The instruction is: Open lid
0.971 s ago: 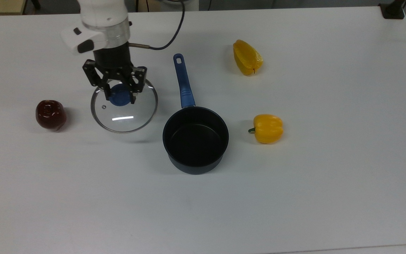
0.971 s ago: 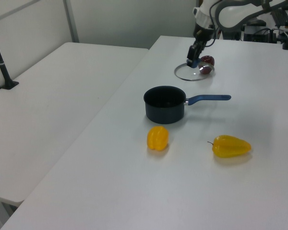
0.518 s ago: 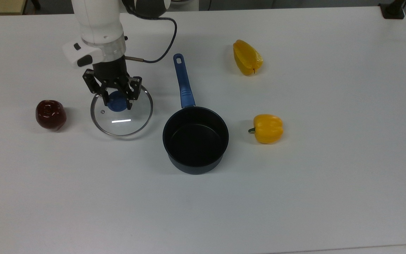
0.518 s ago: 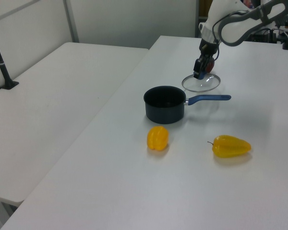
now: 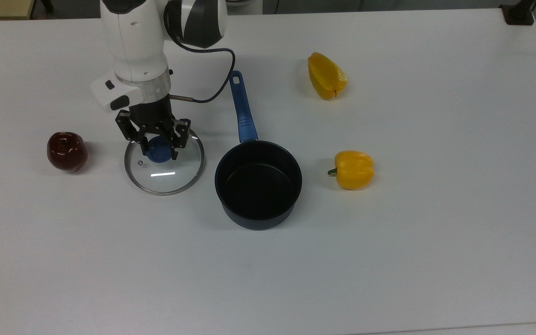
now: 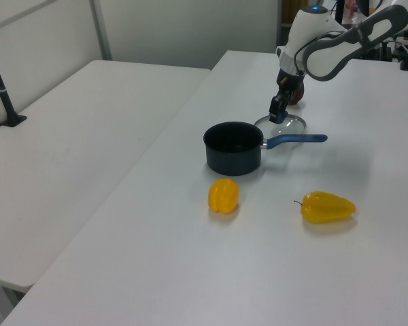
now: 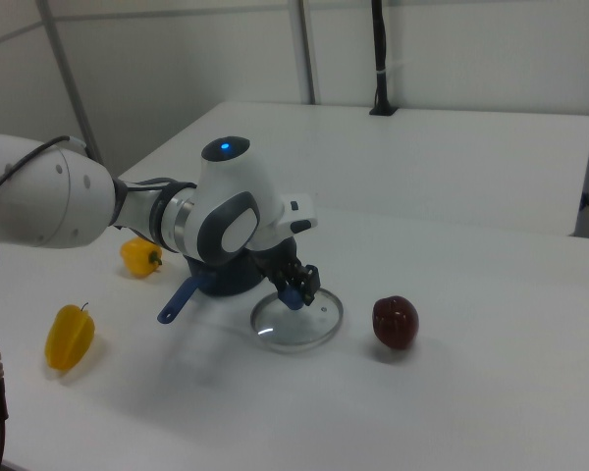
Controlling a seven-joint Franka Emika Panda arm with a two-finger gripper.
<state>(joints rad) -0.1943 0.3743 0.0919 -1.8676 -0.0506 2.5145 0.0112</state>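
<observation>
The lid point(image 5: 165, 171), clear glass with a metal rim and a blue knob point(image 5: 157, 153), lies flat low over the table to the top view's left of the open dark saucepan point(image 5: 258, 184). My gripper point(image 5: 158, 150) points straight down over it, with one finger on each side of the knob, shut on it. In the left view the gripper point(image 6: 277, 115) and lid point(image 6: 290, 124) are just behind the saucepan point(image 6: 234, 146). In the right view the gripper point(image 7: 294, 287) stands over the lid point(image 7: 296, 322), and the arm hides most of the saucepan.
A dark red fruit point(image 5: 66, 151) sits close to the lid on the top view's left. The saucepan's blue handle point(image 5: 242, 109) points to the table's far side. Two yellow peppers point(image 5: 326, 75) point(image 5: 352, 169) lie on the top view's right.
The gripper has come down with the lid and shifted slightly toward the saucepan and the top view's bottom. The lid now sits lower, near the table.
</observation>
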